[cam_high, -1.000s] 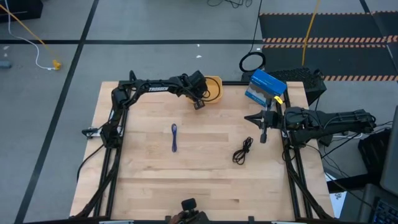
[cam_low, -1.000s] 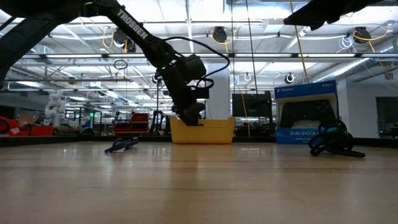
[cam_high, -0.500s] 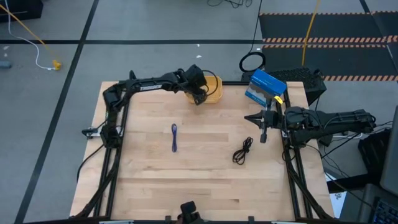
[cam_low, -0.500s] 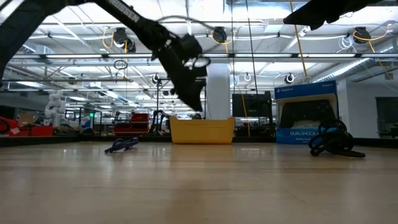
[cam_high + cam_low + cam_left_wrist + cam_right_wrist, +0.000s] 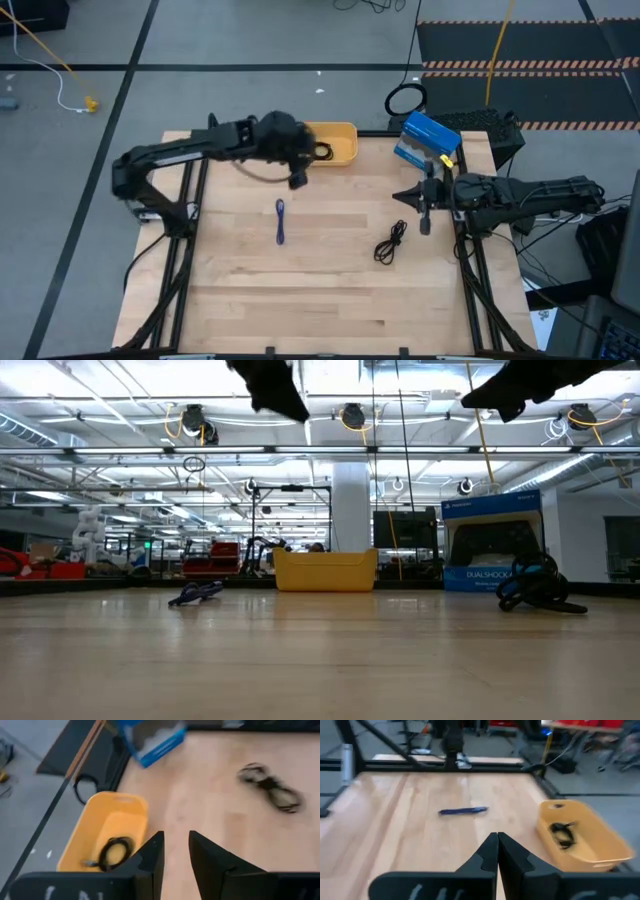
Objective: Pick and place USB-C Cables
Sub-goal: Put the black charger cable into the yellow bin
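One black coiled cable (image 5: pixel 114 853) lies inside the yellow bin (image 5: pixel 340 150) at the table's far edge. A second black coil (image 5: pixel 390 242) rests flat on the wood toward the right. The short purple-blue cable (image 5: pixel 280 220) lies flat near the middle. My left gripper (image 5: pixel 175 852) hangs high above the table just left of the bin, open and empty. My right gripper (image 5: pixel 496 845) is shut and empty, hovering at the right side beyond the black coil.
A blue DualShock box (image 5: pixel 428 140) stands at the far right corner beside the bin. Black arm frames run along the left and right table edges. Bare wood lies across the near half of the table (image 5: pixel 330 300).
My left gripper has risen from just over the yellow bin and swung toward the table's left, climbing to the top of the low view. The cables on the table have stayed where they were.
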Motion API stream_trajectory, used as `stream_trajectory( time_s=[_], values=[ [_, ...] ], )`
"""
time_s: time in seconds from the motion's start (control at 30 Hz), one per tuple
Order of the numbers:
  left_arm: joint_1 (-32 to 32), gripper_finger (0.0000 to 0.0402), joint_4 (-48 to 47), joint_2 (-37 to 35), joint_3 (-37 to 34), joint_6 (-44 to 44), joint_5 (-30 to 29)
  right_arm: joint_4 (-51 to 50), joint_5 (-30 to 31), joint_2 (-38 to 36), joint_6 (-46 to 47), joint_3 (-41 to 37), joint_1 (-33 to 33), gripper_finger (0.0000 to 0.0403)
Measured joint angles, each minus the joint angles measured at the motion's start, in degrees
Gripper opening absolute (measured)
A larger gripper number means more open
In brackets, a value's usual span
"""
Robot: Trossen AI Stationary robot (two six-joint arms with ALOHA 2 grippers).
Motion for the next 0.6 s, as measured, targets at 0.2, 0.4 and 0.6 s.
stream_trajectory(
  time_s=[0.2, 0.4, 0.6],
  values=[
    [-10.3, 0.0058, 4.5, -8.7, -9.3, -6.2, -5.1, -2.1, -6.2, 3.9, 3.2, 0.0, 0.0, 0.0],
    [-19.6, 0.0034, 12.2, -15.8, -22.0, -10.3, -13.9, -5.2, -11.8, 10.3, 4.5, 0.2, 0.0, 0.0],
    [-24.3, 0.0026, 15.1, -19.8, -28.7, -13.5, -16.6, -11.7, -13.3, 19.4, 7.5, 2.5, 2.5, 0.002]
  ],
)
